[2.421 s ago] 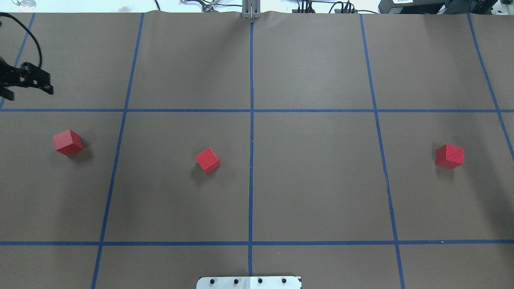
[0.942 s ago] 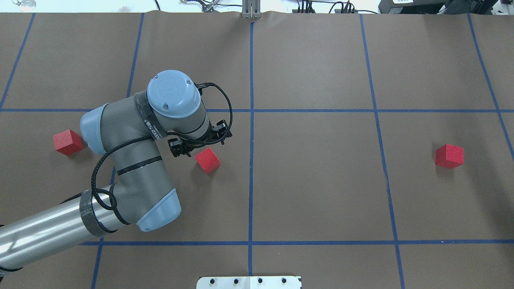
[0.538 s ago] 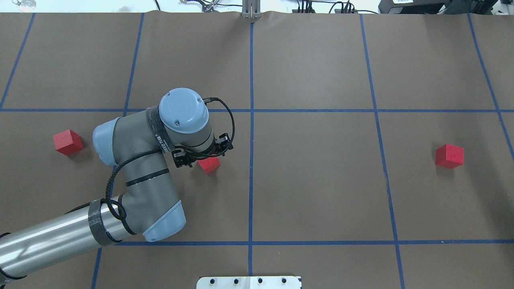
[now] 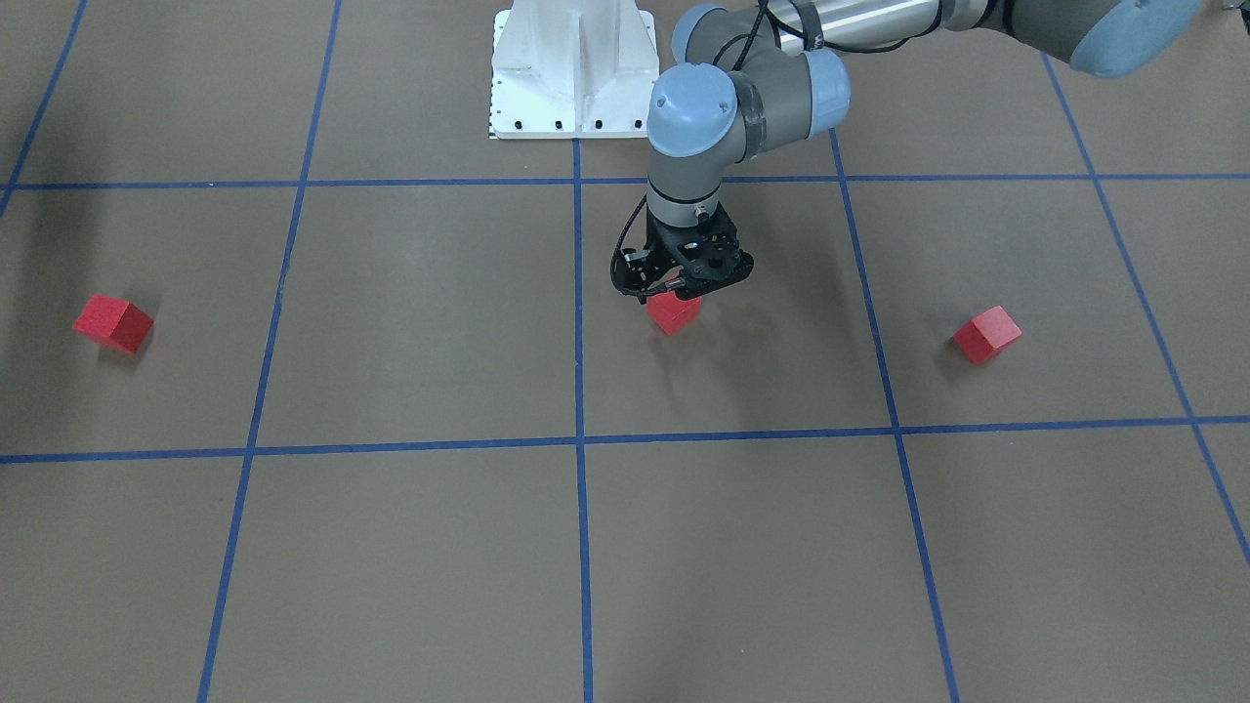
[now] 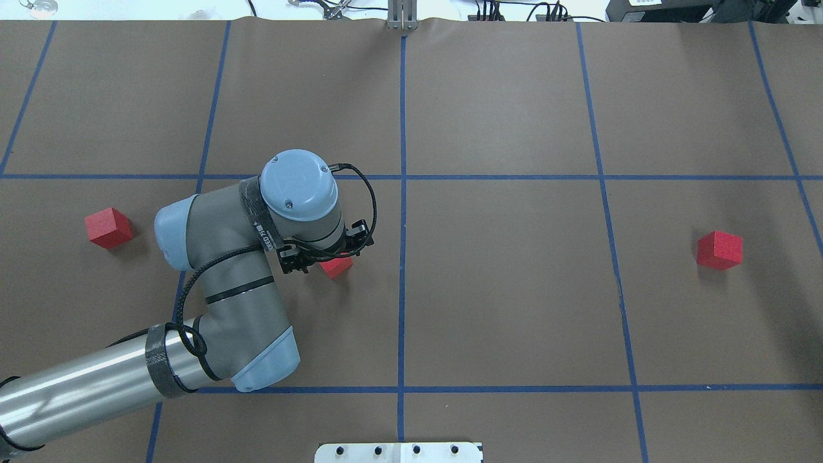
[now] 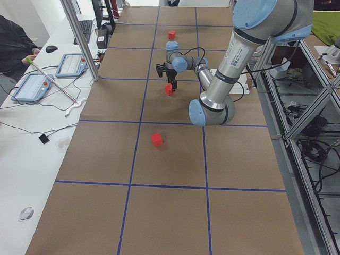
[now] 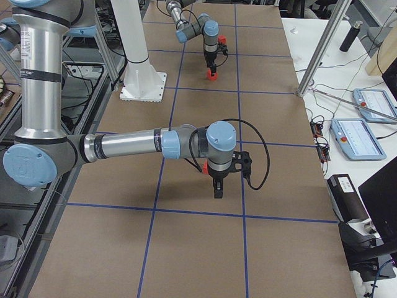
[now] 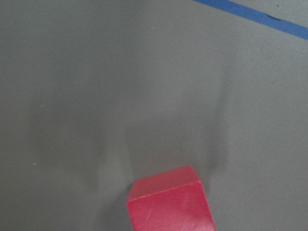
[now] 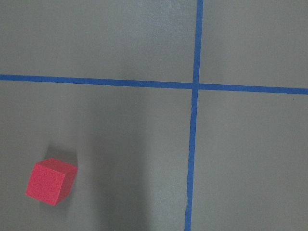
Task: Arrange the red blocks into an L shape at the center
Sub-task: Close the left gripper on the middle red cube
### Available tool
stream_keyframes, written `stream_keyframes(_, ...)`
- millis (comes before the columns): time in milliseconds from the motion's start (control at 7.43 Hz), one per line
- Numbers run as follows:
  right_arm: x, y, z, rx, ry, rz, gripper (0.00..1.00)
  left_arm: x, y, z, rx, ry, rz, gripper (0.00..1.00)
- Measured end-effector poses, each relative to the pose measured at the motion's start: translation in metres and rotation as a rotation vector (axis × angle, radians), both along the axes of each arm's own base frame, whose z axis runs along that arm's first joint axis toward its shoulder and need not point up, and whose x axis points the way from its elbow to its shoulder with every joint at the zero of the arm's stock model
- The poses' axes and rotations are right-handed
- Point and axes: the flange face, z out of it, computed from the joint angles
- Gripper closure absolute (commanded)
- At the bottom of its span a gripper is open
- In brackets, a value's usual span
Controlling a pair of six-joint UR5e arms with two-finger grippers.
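We log three small matte red cubes (image 5: 108, 227) well apart, no L yet; left gripper (image 4: 677, 293) over one, fingers open

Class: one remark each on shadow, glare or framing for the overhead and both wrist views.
Overhead exterior: glare streaks the left arm's tube; soft shadow beside the leftmost red block. Left wrist-mounted: the middle red block is cropped by the bottom edge, faint shadows above it. Right wrist-mounted: the rightmost red block and blue tape look sharp.
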Motion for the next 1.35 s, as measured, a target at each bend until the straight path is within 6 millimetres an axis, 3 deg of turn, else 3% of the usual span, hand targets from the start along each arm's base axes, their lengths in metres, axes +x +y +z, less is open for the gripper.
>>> stream_keyframes(404,0.0,0.0,0.0,0.001,0.0,0.0,0.0,0.003,-0.002,0.003,-0.002,0.0,-0.003,0.06)
stream_keyframes(538,0.0,0.0,0.0,0.001,0.001,0.0,0.0,0.003,-0.002,0.004,-0.004,-0.002,-0.004,0.13)
stream_keyframes(807,0.0,0.0,0.0,0.001,0.003,0.0,0.0,0.003,-0.003,0.005,-0.006,-0.003,-0.007,0.56)
stream_keyframes(942,0.0,0.0,0.001,-0.001,0.003,0.0,0.0,0.003,-0.003,0.004,-0.007,-0.001,-0.009,0.85)
stream_keyframes(1076,0.0,0.0,0.003,-0.004,0.005,0.0,0.0,0.002,-0.003,0.002,-0.013,0.003,-0.016,1.0)
stream_keyframes(1345,0.0,0.0,0.009,-0.016,0.006,0.0,0.0,-0.002,-0.004,-0.006,-0.021,0.017,-0.034,1.0)
